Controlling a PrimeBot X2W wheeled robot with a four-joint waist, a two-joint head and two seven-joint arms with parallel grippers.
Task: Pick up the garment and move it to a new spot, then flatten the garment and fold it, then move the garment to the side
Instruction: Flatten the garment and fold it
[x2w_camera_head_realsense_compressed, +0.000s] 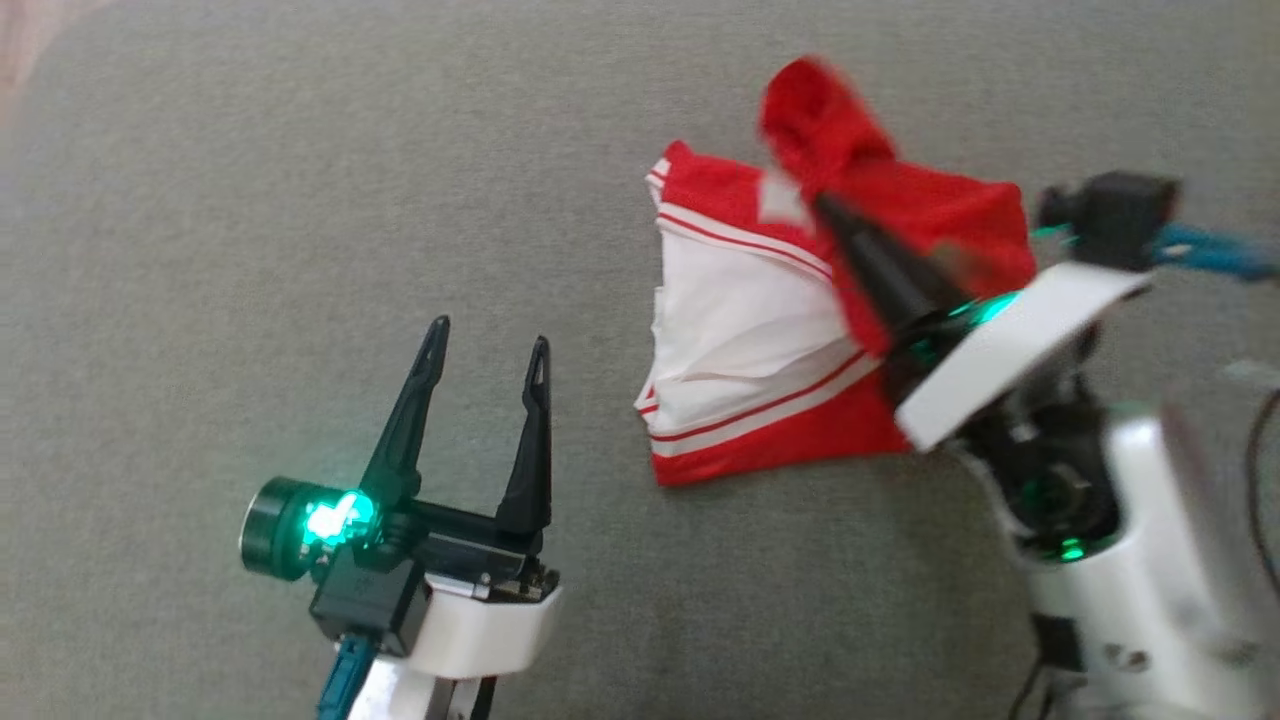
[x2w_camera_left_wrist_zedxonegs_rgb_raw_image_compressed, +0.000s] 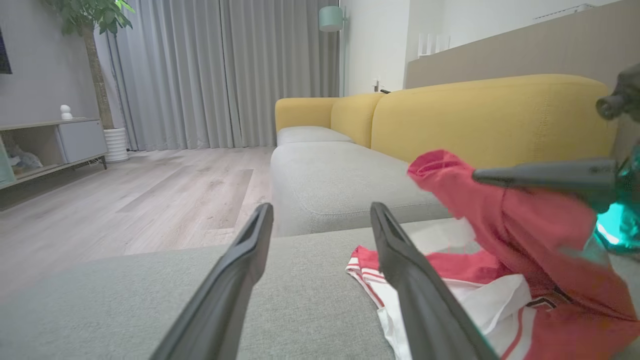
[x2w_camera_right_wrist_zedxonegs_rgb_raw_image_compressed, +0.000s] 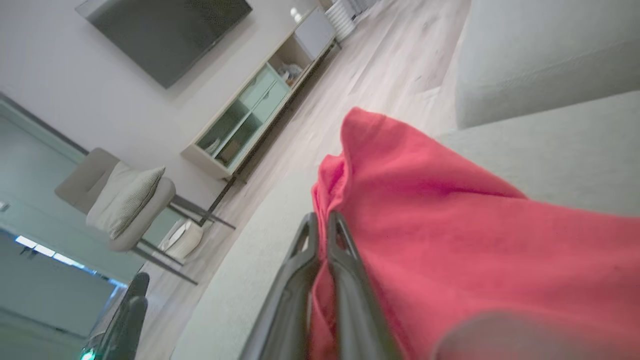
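The garment (x2w_camera_head_realsense_compressed: 750, 340) on cushion (x2w_camera_head_realsense_compressed: 300, 200), right of left jaws, a fold seemingly pinched in right jaws

Matt red-and-white cloth garment (x2w_camera_head_realsense_compressed: 780, 330), woven cushion (x2w_camera_head_realsense_compressed: 300, 200)

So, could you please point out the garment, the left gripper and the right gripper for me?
garment (x2w_camera_head_realsense_compressed: 745, 335): head view, on its white panel.
left gripper (x2w_camera_head_realsense_compressed: 490, 335): head view, midway between its open fingertips.
right gripper (x2w_camera_right_wrist_zedxonegs_rgb_raw_image_compressed: 323, 220): right wrist view, midway between fingertips shut on the garment.
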